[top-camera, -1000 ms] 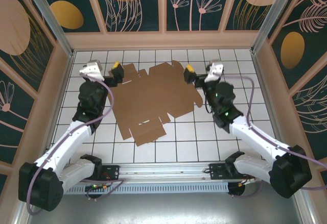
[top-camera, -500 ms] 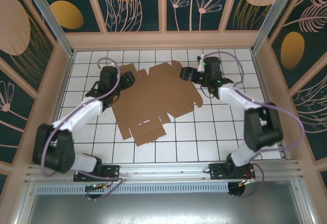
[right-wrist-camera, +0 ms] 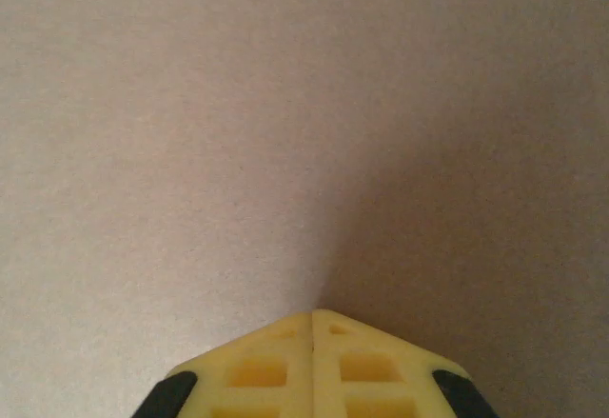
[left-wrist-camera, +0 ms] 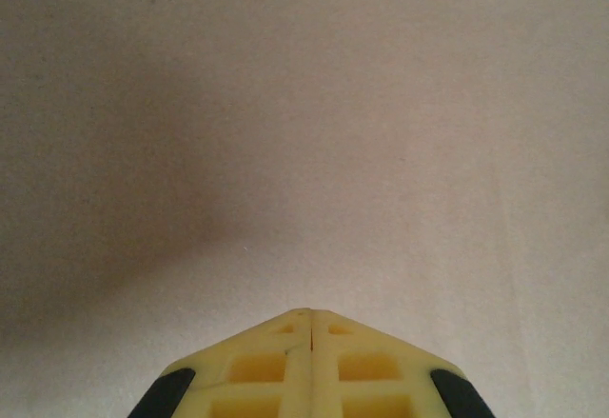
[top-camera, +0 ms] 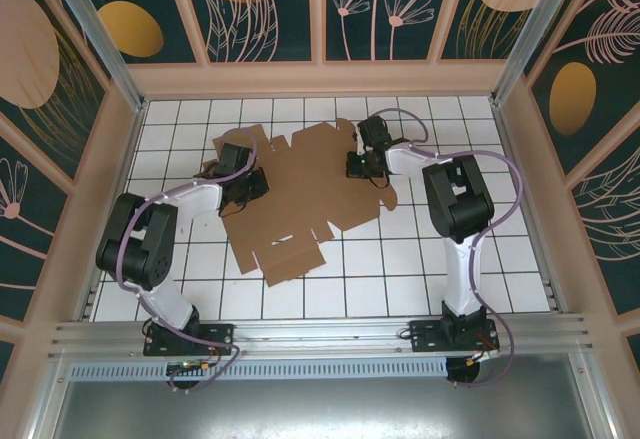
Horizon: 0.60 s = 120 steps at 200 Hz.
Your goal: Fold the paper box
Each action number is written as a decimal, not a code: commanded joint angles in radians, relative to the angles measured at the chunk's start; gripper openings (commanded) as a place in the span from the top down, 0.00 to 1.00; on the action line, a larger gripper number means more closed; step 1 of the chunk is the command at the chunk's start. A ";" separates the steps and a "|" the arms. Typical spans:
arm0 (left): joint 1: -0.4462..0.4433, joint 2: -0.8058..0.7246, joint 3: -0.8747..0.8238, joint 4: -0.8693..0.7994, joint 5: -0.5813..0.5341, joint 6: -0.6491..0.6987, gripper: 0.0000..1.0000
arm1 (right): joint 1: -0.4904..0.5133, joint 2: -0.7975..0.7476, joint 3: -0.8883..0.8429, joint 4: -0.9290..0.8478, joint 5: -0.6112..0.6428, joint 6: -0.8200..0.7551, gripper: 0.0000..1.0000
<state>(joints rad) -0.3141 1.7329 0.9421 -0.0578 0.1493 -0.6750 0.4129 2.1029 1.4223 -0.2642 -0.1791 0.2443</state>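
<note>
Arms swing in over the flat brown corrugated-cardboard paper box (top-camera: 300, 199); left gripper (left-wrist-camera: 311, 315) and right gripper (right-wrist-camera: 314, 315) have snapped together, empty, poised to press folds

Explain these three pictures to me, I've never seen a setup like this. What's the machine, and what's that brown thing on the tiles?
It is a robot with a left arm and a right arm, bolted at the near edge of a tiled table. The wide picture comes from a fixed camera above and behind them. The two close-ups come from a camera on each wrist. The brown thing is the paper box: a flat, cut-out cardboard sheet lying on the table, not yet folded. The left tool and the right tool are both shut, their yellow tips close to the cardboard, and neither holds anything.
</note>
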 commanded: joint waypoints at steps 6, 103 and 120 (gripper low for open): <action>0.009 0.071 0.024 -0.054 0.007 0.000 1.00 | -0.015 -0.013 -0.044 -0.024 0.075 0.005 0.95; -0.027 0.125 0.002 0.046 0.239 -0.082 1.00 | -0.151 0.063 0.122 -0.034 -0.018 0.058 0.73; -0.026 0.118 0.017 0.024 0.201 -0.079 1.00 | -0.150 -0.067 0.020 0.026 -0.077 0.136 0.60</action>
<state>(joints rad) -0.3389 1.8423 0.9520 -0.0128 0.3424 -0.7296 0.2714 2.1647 1.5227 -0.2558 -0.2050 0.2970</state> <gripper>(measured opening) 0.052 0.334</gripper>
